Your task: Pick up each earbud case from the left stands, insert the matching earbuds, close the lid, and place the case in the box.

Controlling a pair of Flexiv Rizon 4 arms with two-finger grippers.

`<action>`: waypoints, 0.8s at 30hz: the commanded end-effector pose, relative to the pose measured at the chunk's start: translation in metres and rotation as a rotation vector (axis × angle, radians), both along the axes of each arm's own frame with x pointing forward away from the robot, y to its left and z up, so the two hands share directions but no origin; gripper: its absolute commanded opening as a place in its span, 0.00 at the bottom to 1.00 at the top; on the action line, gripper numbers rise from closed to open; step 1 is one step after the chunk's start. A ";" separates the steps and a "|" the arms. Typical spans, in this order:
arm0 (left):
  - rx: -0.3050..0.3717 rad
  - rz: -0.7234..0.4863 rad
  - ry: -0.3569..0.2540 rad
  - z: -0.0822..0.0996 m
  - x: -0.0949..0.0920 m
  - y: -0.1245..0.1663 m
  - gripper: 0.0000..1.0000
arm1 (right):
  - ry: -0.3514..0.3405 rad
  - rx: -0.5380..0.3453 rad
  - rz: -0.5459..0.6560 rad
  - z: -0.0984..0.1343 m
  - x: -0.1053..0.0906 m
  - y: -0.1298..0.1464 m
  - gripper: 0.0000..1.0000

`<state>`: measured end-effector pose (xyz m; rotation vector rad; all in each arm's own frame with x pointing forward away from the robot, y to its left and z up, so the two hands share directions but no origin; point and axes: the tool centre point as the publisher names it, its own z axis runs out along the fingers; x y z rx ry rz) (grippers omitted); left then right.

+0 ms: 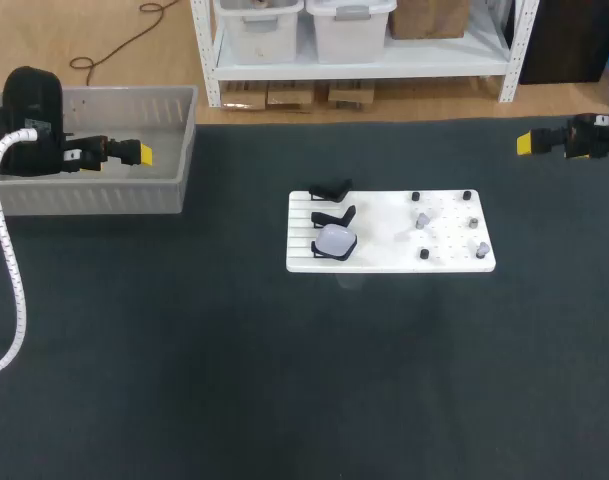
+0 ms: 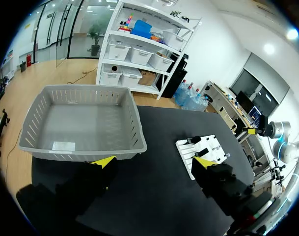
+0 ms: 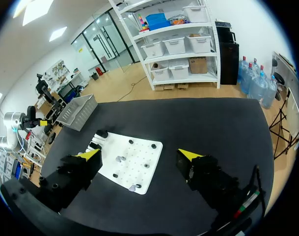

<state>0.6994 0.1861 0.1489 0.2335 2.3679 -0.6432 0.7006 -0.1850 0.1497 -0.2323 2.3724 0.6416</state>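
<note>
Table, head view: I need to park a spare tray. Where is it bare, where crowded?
Bare mat spans the whole near strip in front of the white board, plus the stretch between the board and the grey basket, and right of the board. Crowded: the board itself, with stands, an earbud case and earbuds.

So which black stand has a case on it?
The stand nearest the robot holds the pale earbud case; the middle stand and the far stand are bare.
</note>
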 end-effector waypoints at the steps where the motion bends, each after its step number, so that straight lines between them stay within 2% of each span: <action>1: 0.007 0.004 0.005 0.001 0.000 -0.001 1.00 | 0.000 0.000 0.001 0.000 0.000 0.000 1.00; 22: 0.007 0.004 0.005 0.001 0.000 -0.001 1.00 | 0.000 0.000 0.001 0.000 0.000 0.000 1.00; 24: 0.003 -0.033 -0.015 0.004 -0.001 -0.005 1.00 | 0.000 0.000 0.001 0.000 0.000 0.000 1.00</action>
